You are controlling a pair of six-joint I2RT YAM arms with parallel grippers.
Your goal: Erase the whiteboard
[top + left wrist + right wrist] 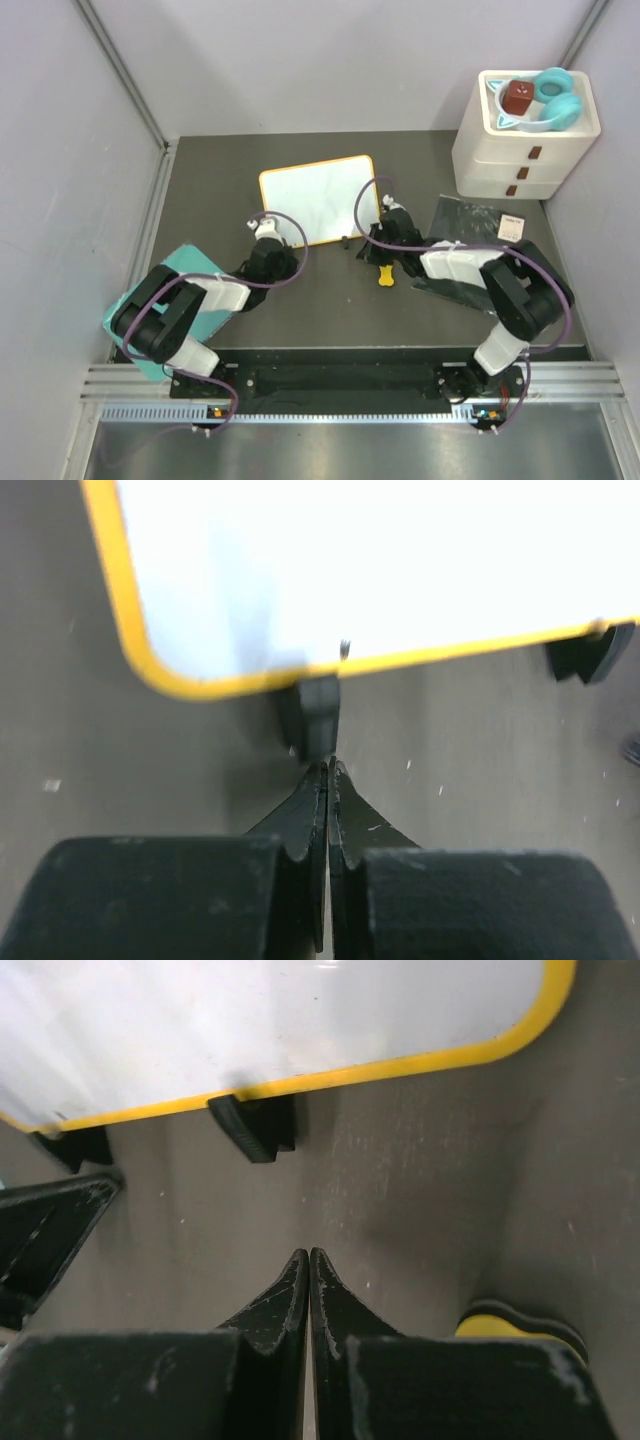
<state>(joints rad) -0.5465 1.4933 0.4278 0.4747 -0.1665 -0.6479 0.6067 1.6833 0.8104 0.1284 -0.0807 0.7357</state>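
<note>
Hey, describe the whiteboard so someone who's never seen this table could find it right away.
On the dark table, look at its middle, toward the far edge. The whiteboard sits there. It is the only white panel with a yellow-orange frame, rounded corners and small black feet, unlike the teal board at front left and the dark sheet at right.

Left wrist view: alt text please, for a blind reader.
The left gripper, shut on nothing, points at a black foot under the whiteboard, whose yellow-framed white surface shows no writing here. Grey table lies beneath.
</note>
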